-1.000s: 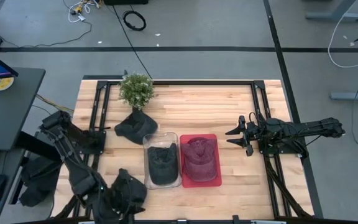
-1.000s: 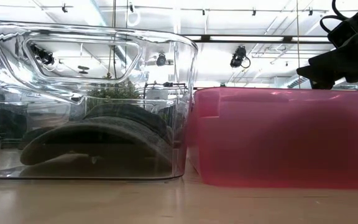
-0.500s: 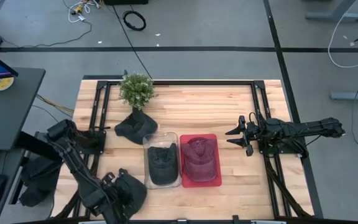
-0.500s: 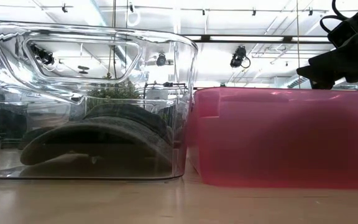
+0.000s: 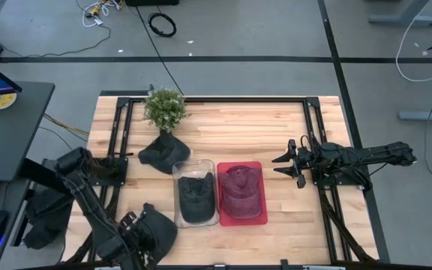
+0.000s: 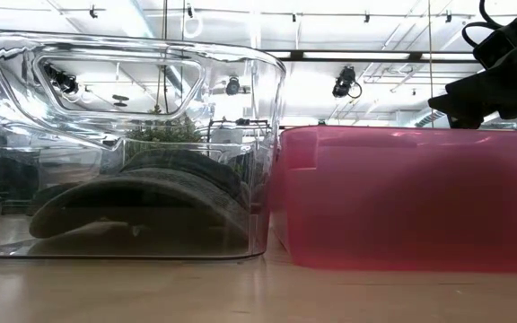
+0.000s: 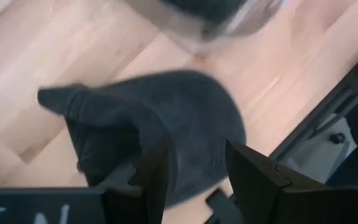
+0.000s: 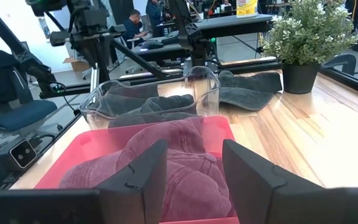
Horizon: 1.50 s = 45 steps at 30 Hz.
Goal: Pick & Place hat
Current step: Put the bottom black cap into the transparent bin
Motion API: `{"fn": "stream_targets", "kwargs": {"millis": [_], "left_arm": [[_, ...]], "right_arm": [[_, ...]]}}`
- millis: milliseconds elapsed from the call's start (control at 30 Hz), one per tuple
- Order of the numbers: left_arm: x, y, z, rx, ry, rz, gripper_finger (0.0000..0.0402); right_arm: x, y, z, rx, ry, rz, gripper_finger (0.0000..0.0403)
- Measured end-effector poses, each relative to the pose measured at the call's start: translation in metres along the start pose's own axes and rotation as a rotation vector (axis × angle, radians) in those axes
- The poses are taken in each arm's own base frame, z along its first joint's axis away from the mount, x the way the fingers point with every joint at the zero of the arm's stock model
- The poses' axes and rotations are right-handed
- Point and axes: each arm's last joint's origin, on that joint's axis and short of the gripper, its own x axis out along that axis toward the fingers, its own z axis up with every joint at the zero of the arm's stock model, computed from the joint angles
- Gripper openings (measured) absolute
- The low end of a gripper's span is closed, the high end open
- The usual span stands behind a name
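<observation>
Left gripper (image 7: 194, 171) is hung part open right over the dark hat (image 5: 154, 227) at the table's (image 5: 276, 124) near left corner. Floppy soft fabric could easily be snagged by just one layer, or nudged off the edge. Clear bin (image 5: 196, 193) and red bin (image 5: 241, 193) are hard plastic, each already loaded. Right gripper (image 5: 282, 166) is parked open.
</observation>
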Motion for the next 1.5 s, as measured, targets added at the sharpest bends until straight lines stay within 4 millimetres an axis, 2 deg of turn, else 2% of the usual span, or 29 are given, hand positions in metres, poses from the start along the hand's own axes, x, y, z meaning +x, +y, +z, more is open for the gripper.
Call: {"fn": "stream_targets", "kwargs": {"millis": [167,333,633,1133,1500], "left_arm": [[0.009,-0.002,-0.018,-0.018,0.073,0.049,0.0161],[0.017,-0.004,-0.026,0.038,0.075,0.063,0.0161],[0.018,-0.014,-0.029,0.107,0.087,-0.034,0.0161],[0.019,-0.011,-0.025,0.121,0.005,-0.012,0.0161],[0.045,0.005,-0.029,0.123,0.078,0.104,0.0161]], "right_arm": [[0.000,0.000,0.000,0.000,0.000,0.000,0.0160],[0.000,0.000,0.000,0.000,0.000,0.000,0.0160],[0.000,0.000,0.000,0.000,0.000,0.000,0.0160],[0.000,0.000,0.000,0.000,0.000,0.000,0.0160],[0.000,0.000,0.000,0.000,0.000,0.000,0.0160]]}}
